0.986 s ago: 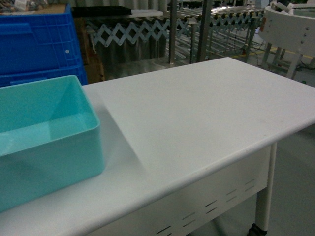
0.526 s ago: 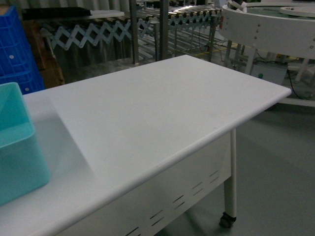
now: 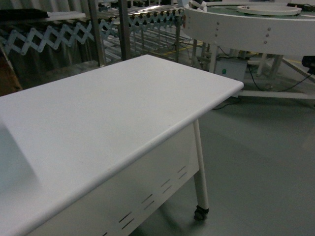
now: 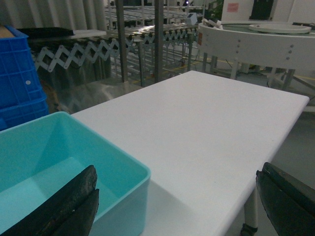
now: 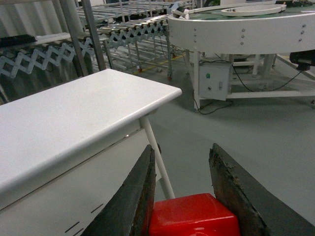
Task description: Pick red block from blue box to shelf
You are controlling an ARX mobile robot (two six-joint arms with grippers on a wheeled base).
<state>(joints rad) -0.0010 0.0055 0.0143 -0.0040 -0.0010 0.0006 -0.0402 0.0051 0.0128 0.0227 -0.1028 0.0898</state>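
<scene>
right wrist view: right gripper (image 5: 181, 196) clamps the red block (image 5: 193, 216), cut off below; left gripper (image 4: 177, 196) gapes beside the blue box (image 4: 74, 167).

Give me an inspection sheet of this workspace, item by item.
Surface: white table, top bare in the head view.
Job's things: red block between the right gripper fingers; blue box on the table, no block visible inside; shelf not identified.
Clutter: nothing seen.
Grippers: right shut on the red block; left gripper open, fingers wide apart.
Cables: black cable on the floor.
Surroundings: round white conveyor, roller conveyor, blue crates, grey floor.
</scene>
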